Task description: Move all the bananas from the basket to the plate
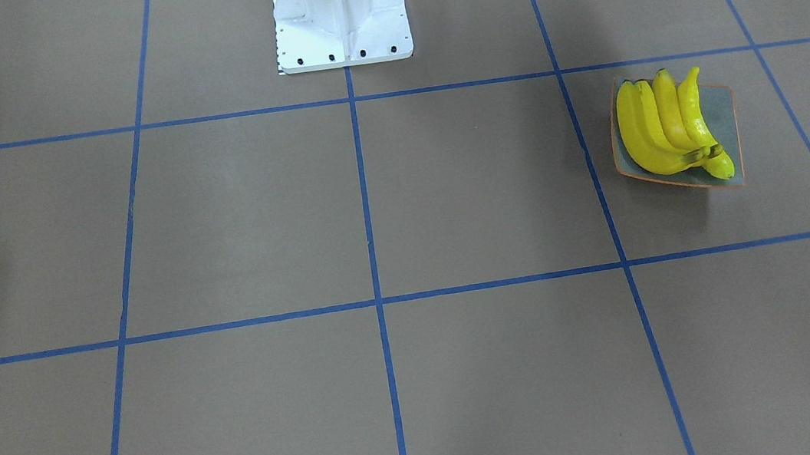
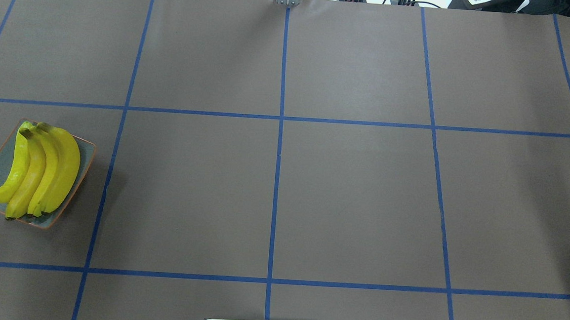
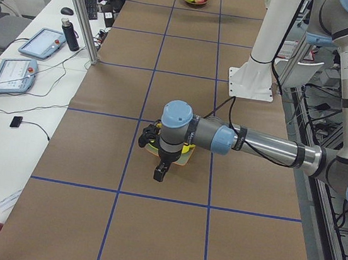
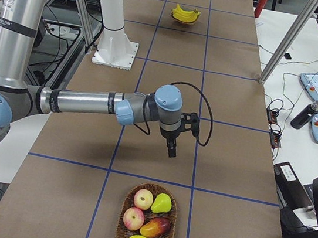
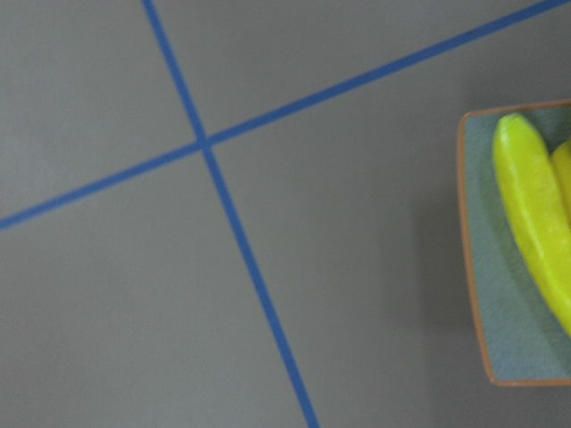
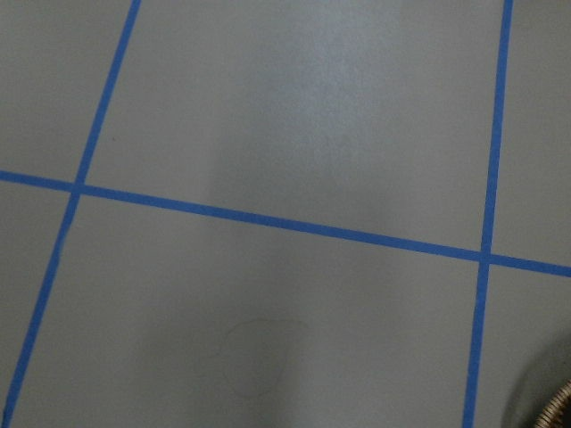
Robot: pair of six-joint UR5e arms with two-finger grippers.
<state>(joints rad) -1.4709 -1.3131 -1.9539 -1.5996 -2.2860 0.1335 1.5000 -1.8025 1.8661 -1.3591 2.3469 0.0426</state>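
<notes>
Brown-paper counter [image 4: 232,105], blue tape grid. Right-end view, near to far: basket [image 4: 146,221] at 6 o'clock held other fruit only. Right end effector [image 4: 171,150] hung mid-counter. Bananas [image 4: 185,13] lay side by side on plate [image 1: 720,119] at 12 o'clock, so prob. job done. Left end effector [image 3: 159,178] near plate. Both jaws: can't tell. No legible labels.

Glossy bright yellow bananas [image 1: 659,127] with brown stem tips fill a grey-blue plate [image 1: 721,119] edged in thin orange, on a brown bench [image 1: 477,188] gridded with blue tape lines [image 1: 365,201]; the robot base [image 1: 341,19] away from the plate is white.
</notes>
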